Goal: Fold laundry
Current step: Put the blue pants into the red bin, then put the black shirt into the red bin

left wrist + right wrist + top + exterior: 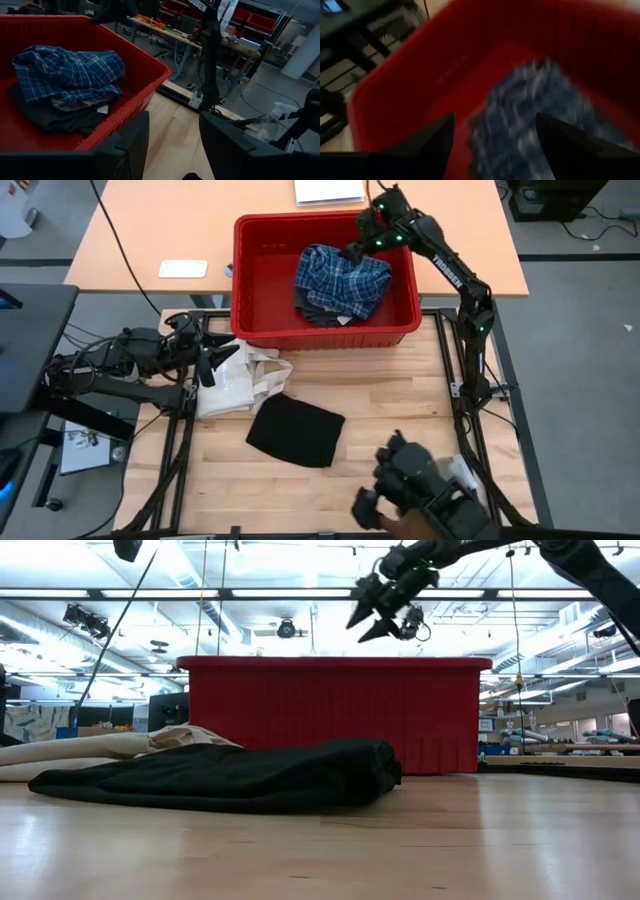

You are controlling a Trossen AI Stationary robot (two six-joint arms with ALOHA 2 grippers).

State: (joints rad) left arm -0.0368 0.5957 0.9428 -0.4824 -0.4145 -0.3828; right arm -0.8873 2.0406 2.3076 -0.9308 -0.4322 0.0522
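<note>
Left gripper (207, 365) hangs high above the table's left edge, over the cream tote bag (238, 385), fingers spread and holding nothing. Right gripper (352, 252) hangs above the red bin (255, 330), over the plaid shirt (340, 278), fingers parted and empty; the low view shows it clear of the bin's rim.

Laundry, left to right: the black garment (296, 430) lies on the wooden table (400, 395), already squared into a compact fold, soft and matte, one rolled edge thick in the low view. The plaid shirt, blue and white, sits crumpled in the bin on top of a darker grey cloth (47, 117).

Risks, as judged:
- A descending pinch may take the grey layer along with the shirt, since the two lie pressed together. The right wrist view is smeared, so the exact contact point cannot be confirmed.
- Limp woven cloth may snag on the bin's ribbed wall or rim when lifted and drag the bin.
- A pinch on a loose fold alone could slip, dropping the shirt back in a worse heap.
- The tote's straps lie far below the left gripper but could catch if it came down.
</note>
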